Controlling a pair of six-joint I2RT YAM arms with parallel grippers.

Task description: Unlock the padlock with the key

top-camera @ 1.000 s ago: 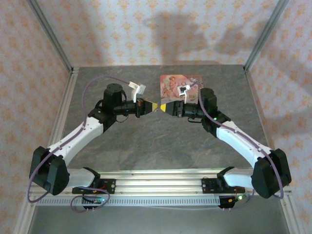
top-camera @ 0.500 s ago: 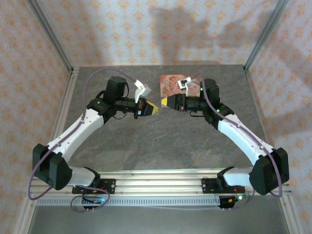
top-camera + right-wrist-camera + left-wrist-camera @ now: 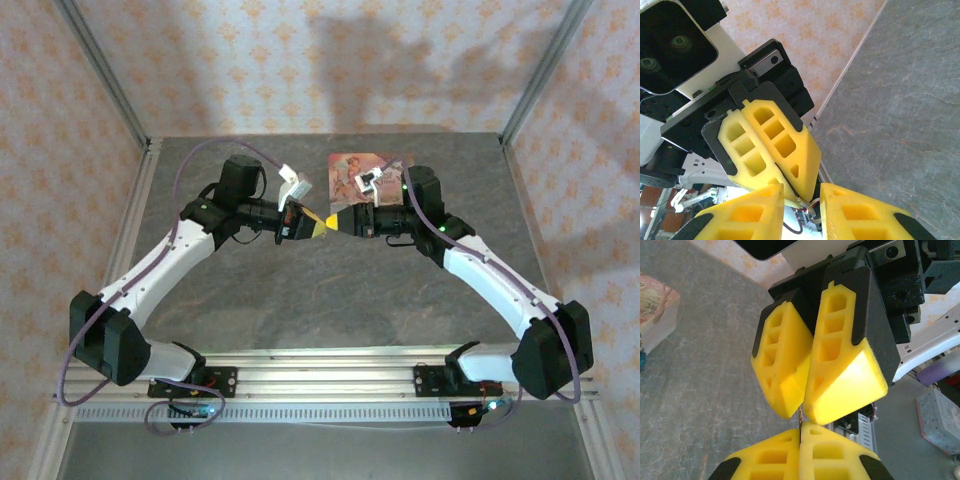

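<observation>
My left gripper (image 3: 317, 228) is clamped on the key (image 3: 799, 414), the right gripper (image 3: 339, 220) has its jaws apart around it, and the pink box (image 3: 362, 172) sits just behind.

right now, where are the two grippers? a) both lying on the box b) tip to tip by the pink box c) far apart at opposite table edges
b: the left gripper, pinching a thin metal key, meets the right gripper tip to tip just on the near side of the pink box.
</observation>
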